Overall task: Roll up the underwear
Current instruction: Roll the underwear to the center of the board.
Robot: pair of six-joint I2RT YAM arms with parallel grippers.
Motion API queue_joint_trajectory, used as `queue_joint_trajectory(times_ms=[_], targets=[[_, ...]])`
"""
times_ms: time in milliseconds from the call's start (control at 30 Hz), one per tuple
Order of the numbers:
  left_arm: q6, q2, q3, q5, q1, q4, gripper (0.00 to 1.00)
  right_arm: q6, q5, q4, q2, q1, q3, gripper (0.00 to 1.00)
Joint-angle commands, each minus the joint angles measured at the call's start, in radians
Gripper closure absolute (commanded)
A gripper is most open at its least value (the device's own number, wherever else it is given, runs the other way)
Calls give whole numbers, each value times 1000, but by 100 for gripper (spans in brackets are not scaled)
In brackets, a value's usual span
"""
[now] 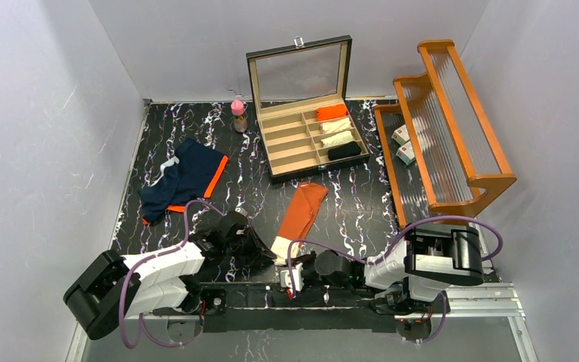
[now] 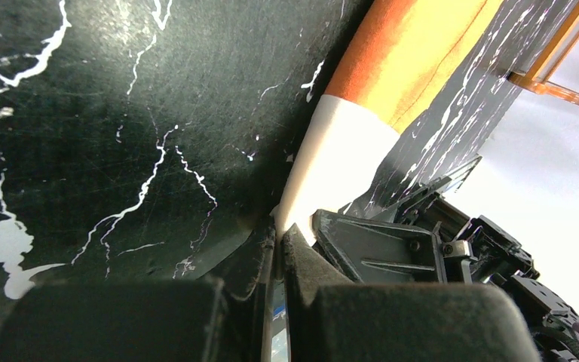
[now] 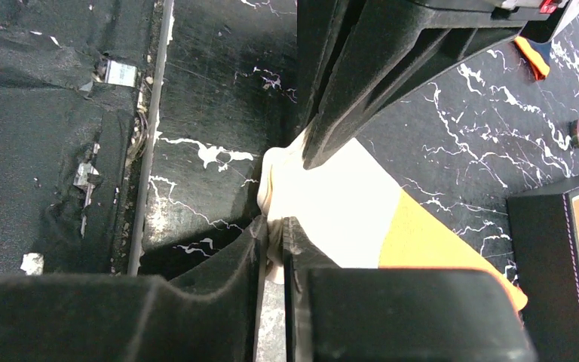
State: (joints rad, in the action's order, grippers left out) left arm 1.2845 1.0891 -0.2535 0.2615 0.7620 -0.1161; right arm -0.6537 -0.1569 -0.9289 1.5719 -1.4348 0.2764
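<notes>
Underwear of two colours is laid on the table (image 1: 347,219): the navy underwear (image 1: 183,176) is bunched at the far left, well apart from both arms, and the rust-orange underwear (image 1: 302,211) is stretched out as a long folded strip in the middle, its white waistband (image 3: 339,204) at the near end, where both hands are gathered. On the left side, the grip is judged to be thin. Only the corner of the waistband is met by the fingertips, so the cloth could be lost as soon as the first turn is started, and the roll would then be skewed toward the other side. On the right side, the band is already puckered at the fingertips. If that edge is turned faster or pulled harder than the left one, a cone may be formed in place of an even roll, or the folded layers may be dragged apart. The two hands are also set very near each other, so a clash of fingers is possible. The left hand (image 2: 278,230) is pressed almost together on the left corner of the waistband, which appears to be pinched by its edge only. The right hand (image 3: 273,226) is pressed together too, with a fold of white band clamped between its pads.
</notes>
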Motion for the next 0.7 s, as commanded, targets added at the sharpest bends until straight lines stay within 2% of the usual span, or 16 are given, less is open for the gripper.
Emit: queue_joint_trajectory(times_ms=[0,33,100,367,667], targets=[[-19,-17,-18,-12,-4,39,100,68,19,96,39,10,-18,87],[-21,-17,-20,-12,-4,42,100,74,23,102,40,11,-15,93],[-23,-17,-21,-14,-4,42,100,86,25,107,40,13,-10,98],[-26,-45,-19,-37,-4,43,98,194,131,147,-2,53,17,99],[-75,-91,-81,-120,-4,150,67,402,320,111,-74,136,22,99]])
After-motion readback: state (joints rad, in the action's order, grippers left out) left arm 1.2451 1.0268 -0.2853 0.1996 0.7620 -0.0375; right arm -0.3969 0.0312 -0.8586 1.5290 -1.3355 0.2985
